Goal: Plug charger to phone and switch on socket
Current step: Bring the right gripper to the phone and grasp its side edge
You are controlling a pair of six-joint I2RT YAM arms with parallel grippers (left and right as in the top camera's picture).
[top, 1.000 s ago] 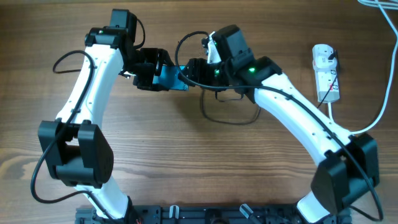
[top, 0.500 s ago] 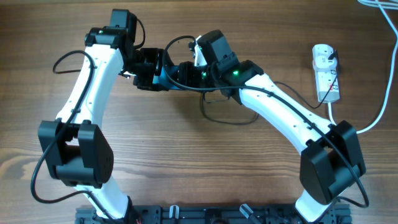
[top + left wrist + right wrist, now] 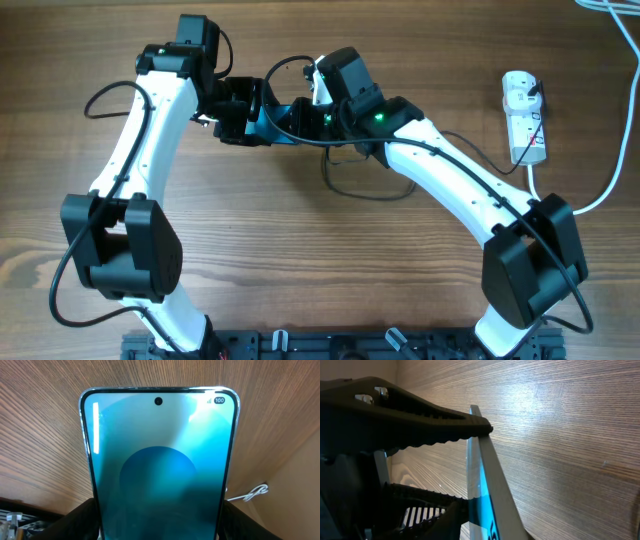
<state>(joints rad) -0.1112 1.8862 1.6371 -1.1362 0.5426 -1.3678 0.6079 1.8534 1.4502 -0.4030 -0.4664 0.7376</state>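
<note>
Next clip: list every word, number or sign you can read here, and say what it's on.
"100": in the battery badge at the top right of the phone screen, left wrist view, next to a signal-bars icon.
Red markings on the socket: too small to read from overhead.
No other text is legible in any view.

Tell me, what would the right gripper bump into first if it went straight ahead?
Probably the phone: its edge stands just ahead of the right gripper, though depth is hard to judge.
</note>
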